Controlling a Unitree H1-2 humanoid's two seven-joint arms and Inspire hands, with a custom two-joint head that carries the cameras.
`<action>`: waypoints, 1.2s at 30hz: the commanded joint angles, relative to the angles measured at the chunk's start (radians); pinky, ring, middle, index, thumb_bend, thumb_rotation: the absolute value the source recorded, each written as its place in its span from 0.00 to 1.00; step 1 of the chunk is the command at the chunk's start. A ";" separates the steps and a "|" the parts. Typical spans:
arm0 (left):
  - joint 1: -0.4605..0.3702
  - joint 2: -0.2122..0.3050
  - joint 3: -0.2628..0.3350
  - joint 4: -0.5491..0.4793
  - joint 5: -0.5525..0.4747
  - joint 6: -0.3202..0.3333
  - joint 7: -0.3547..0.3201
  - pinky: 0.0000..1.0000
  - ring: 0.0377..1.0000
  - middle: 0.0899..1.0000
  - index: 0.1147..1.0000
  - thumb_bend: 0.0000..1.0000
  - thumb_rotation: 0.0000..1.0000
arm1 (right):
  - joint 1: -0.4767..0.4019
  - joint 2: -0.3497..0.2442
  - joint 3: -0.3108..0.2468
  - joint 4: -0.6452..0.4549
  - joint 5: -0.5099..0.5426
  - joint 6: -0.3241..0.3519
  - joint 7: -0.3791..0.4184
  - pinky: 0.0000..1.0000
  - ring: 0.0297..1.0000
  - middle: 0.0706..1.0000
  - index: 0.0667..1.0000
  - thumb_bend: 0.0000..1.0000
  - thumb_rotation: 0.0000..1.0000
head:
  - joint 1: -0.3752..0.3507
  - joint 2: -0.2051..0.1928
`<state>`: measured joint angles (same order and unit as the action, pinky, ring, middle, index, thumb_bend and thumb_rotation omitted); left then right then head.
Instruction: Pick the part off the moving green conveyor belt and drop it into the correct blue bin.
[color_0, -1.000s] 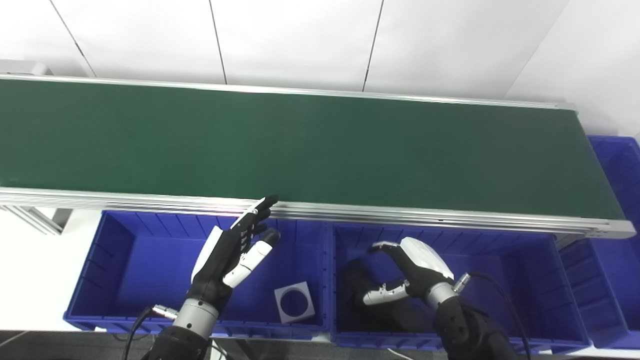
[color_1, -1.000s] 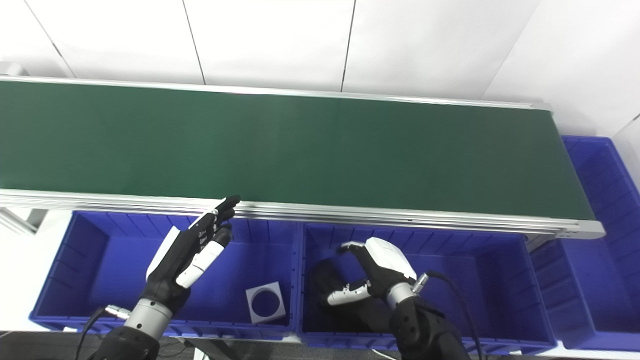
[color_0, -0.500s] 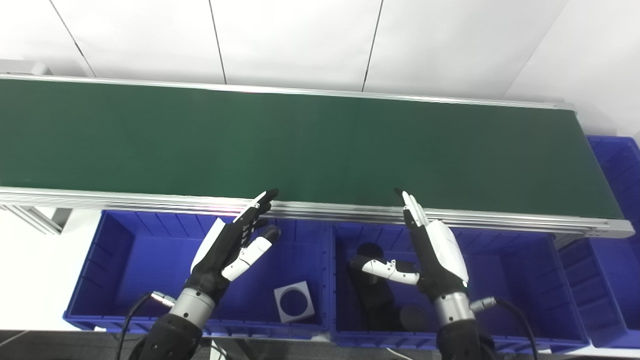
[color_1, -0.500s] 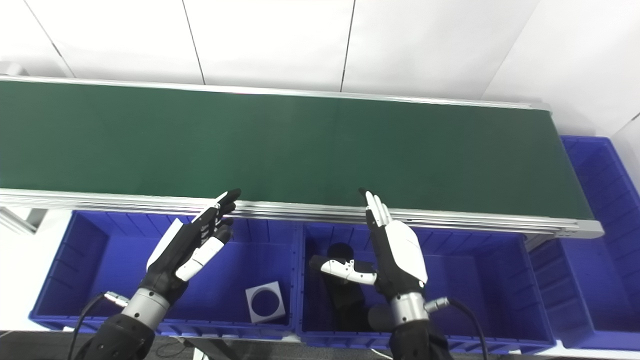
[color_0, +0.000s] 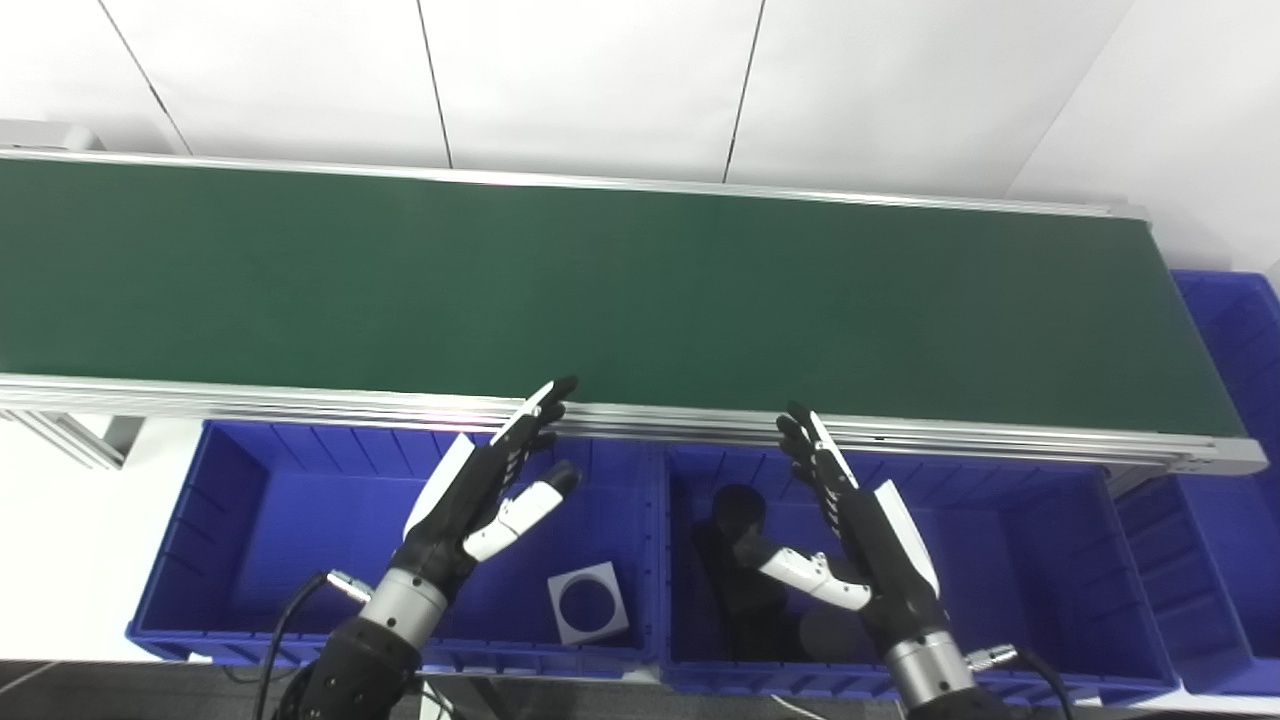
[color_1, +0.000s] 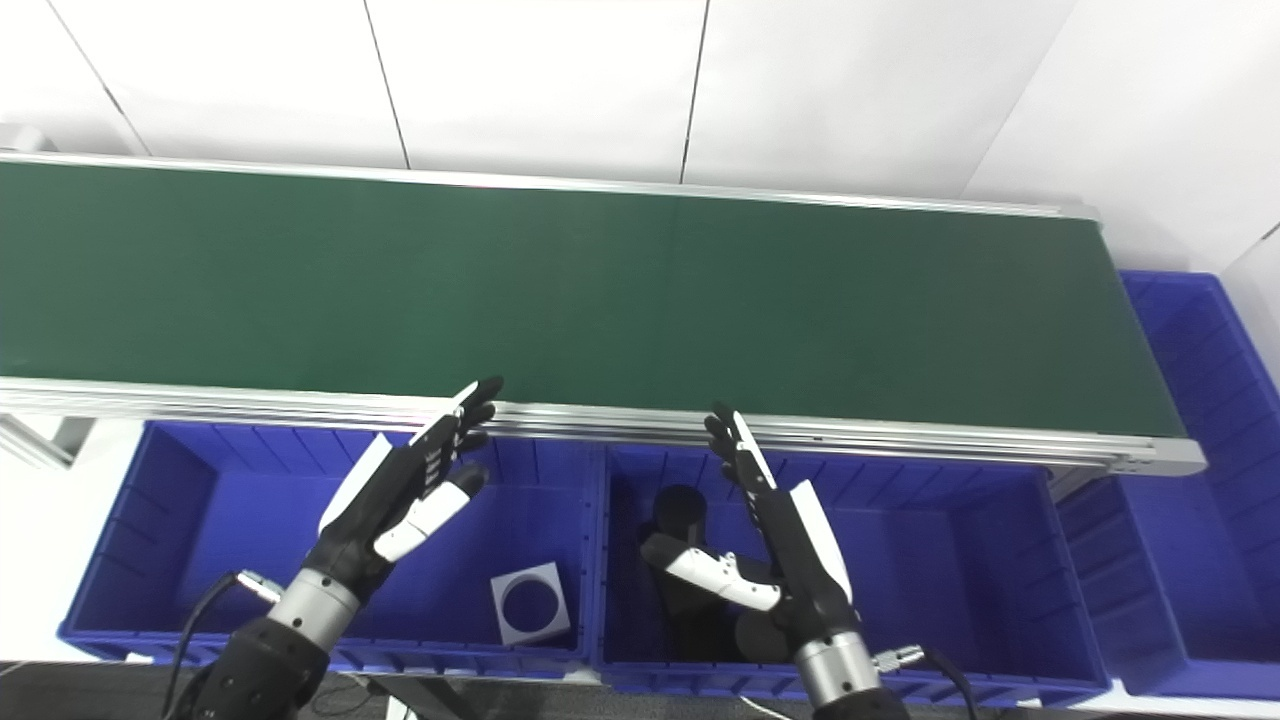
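Observation:
The green conveyor belt (color_0: 620, 290) runs across the view with no part on it. Below it stand two blue bins. The left bin (color_0: 260, 520) holds a flat grey square part with a round hole (color_0: 589, 602). The middle bin (color_0: 1030, 540) holds black parts (color_0: 737, 580). My left hand (color_0: 480, 500) hovers open over the left bin, fingers pointing up at the belt's front rail. My right hand (color_0: 860, 530) hovers open over the middle bin, fingers straight, thumb out to the left, holding nothing.
A third blue bin (color_0: 1235, 400) sits at the belt's right end. The belt's aluminium front rail (color_0: 700, 420) runs behind the fingers of both hands. A white panelled wall (color_0: 600, 80) stands behind the belt.
My right hand was curled over the black parts in the middle bin, then lifted and opened flat, and has now drawn slightly back. My left hand shifted slightly right and up.

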<state>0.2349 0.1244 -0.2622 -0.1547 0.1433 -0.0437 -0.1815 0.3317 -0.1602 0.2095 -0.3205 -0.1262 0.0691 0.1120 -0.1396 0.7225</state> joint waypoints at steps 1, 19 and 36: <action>0.004 -0.005 -0.001 -0.012 -0.006 -0.060 0.007 0.89 0.94 0.98 0.94 0.73 0.83 | -0.003 -0.001 -0.004 -0.018 0.035 -0.048 0.017 0.94 0.95 0.94 1.00 0.95 0.59 | 0.008 -0.005; 0.036 -0.009 0.019 0.083 -0.033 -0.201 0.013 0.91 0.96 0.98 0.95 0.75 0.84 | 0.011 0.048 -0.011 0.071 -0.014 -0.181 -0.027 0.95 0.95 0.93 1.00 0.86 0.56 | 0.013 -0.101; 0.030 -0.031 0.022 0.136 -0.034 -0.259 0.017 0.90 0.96 0.98 0.95 0.74 0.81 | 0.012 0.070 -0.035 0.117 -0.032 -0.245 -0.069 0.91 0.94 0.95 1.00 0.83 0.54 | 0.016 -0.114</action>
<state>0.2728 0.0980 -0.2422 -0.0013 0.1088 -0.2678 -0.1753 0.3467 -0.0963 0.1797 -0.1722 -0.1625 -0.1164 0.0514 -0.1243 0.6090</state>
